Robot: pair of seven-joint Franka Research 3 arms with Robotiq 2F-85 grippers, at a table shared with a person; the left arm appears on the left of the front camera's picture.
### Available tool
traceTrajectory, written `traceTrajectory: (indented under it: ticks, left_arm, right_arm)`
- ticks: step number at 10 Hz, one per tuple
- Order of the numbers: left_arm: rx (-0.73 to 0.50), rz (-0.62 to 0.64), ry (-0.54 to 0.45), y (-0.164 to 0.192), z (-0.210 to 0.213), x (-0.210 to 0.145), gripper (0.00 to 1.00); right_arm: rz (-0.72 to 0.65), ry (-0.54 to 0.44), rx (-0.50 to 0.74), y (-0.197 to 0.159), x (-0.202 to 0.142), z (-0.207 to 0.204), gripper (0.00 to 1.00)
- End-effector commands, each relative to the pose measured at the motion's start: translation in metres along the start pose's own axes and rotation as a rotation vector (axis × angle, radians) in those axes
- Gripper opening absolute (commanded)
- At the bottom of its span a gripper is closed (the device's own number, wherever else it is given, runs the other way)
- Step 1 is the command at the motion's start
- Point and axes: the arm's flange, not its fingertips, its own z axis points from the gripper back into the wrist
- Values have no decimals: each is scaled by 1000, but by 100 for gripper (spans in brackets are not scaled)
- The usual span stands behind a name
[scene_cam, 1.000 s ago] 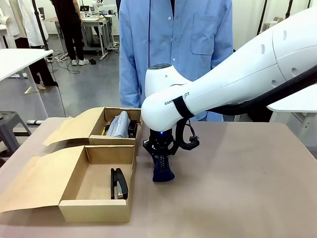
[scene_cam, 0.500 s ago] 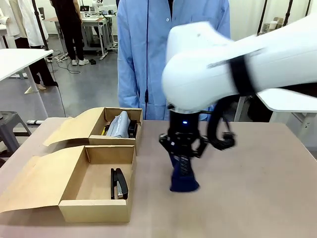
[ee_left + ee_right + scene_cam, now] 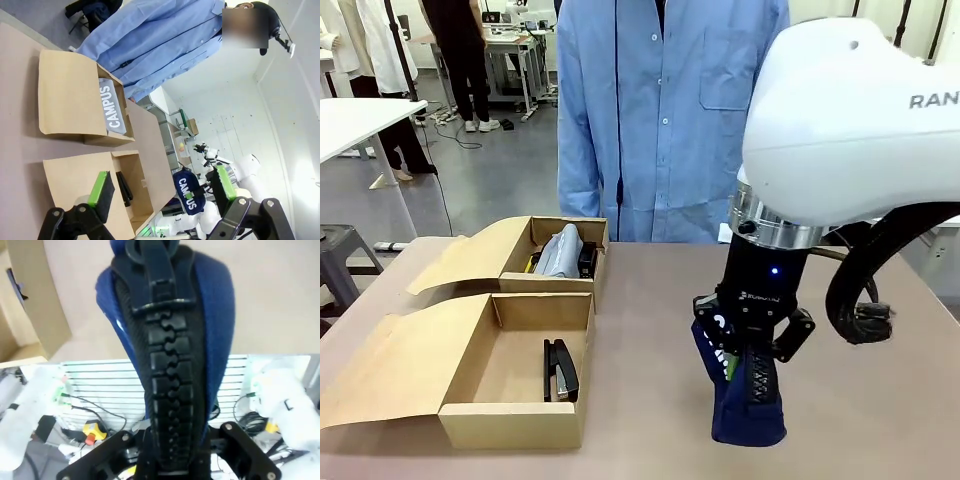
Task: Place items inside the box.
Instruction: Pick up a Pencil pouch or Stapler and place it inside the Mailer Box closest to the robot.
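Observation:
My right gripper (image 3: 752, 388) is shut on the navy zip pencil case (image 3: 748, 418), which hangs end down well above the table, right of the boxes. The right wrist view has a black zipper running along the blue case (image 3: 216, 315). A black stapler (image 3: 560, 369) lies in the near cardboard box (image 3: 515, 425). In the far box (image 3: 560, 284) rests a grey pouch (image 3: 560, 250). My left gripper (image 3: 162, 187) is open and holds nothing, high above the table. From there I see the pouch (image 3: 112, 107), the stapler (image 3: 124, 187) and the navy case (image 3: 189, 187).
A person in a blue shirt (image 3: 670, 120) stands at the far edge of the table, behind the boxes. Both boxes have their flaps (image 3: 395, 365) folded out to the left. Bare brown tabletop (image 3: 880, 420) stretches to the right of my right arm.
My right arm has swung from beside the boxes to the right and toward the camera, carrying the navy pencil case with it. The boxes and their contents have not moved.

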Motion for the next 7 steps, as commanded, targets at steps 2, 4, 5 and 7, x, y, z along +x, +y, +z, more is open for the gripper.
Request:
traceTrajectory:
  ticks: [2, 4, 5, 7]
  left_arm:
    - [-21, -22, -14, -1, -1, 0, 100]
    - [-21, -22, -14, -1, -1, 0, 100]
    - [-21, -22, -14, -1, -1, 0, 100]
    - [-21, -22, -14, -1, -1, 0, 100]
  right_arm:
    - [54, -59, 26, 82, 54, -1, 7]
    - [84, -163, 102, 182, 55, -6, 7]
    - [96, -178, 151, 211, 44, -13, 7]
    - [83, -247, 148, 197, 23, 3, 7]
